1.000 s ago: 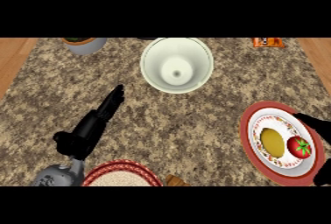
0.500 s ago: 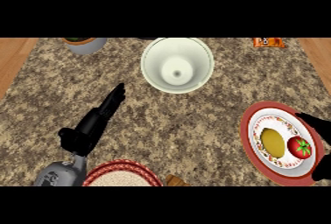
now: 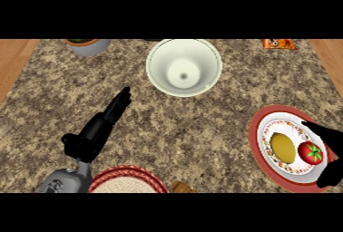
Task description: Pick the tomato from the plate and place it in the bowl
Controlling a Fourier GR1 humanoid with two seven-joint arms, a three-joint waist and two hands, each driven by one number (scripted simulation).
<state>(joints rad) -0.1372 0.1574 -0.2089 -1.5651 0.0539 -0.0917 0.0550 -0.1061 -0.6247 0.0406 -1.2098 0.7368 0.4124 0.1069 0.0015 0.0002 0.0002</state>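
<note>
Nearest the lower edge, a woven red-rimmed basket (image 3: 127, 181) sits beside the left forearm, with a small brown thing (image 3: 182, 186) just right of it. The left hand (image 3: 100, 129) lies over the speckled granite tabletop (image 3: 201, 122), fingers straight and released, pointing up and away toward the bowl.

At the right, the tomato (image 3: 310, 152) is round, glossy red, with a small green stem star on top. It rests on the right part of a white plate with a red patterned rim (image 3: 268, 122), just beside a yellow oval food, perhaps a lemon or potato (image 3: 282, 147). The right hand (image 3: 327, 152) shows as a dark shape at the plate's right edge, next to the tomato; I cannot tell whether its fingers are curled.

Compared with half a second before, the right hand has crept slightly farther over the plate's rim, while the tomato has not moved and the left hand is unchanged.

Farther off stands the cream bowl (image 3: 183, 67), empty-looking. At the far edge are a grey pot (image 3: 89, 45) and an orange packet (image 3: 277, 43).
</note>
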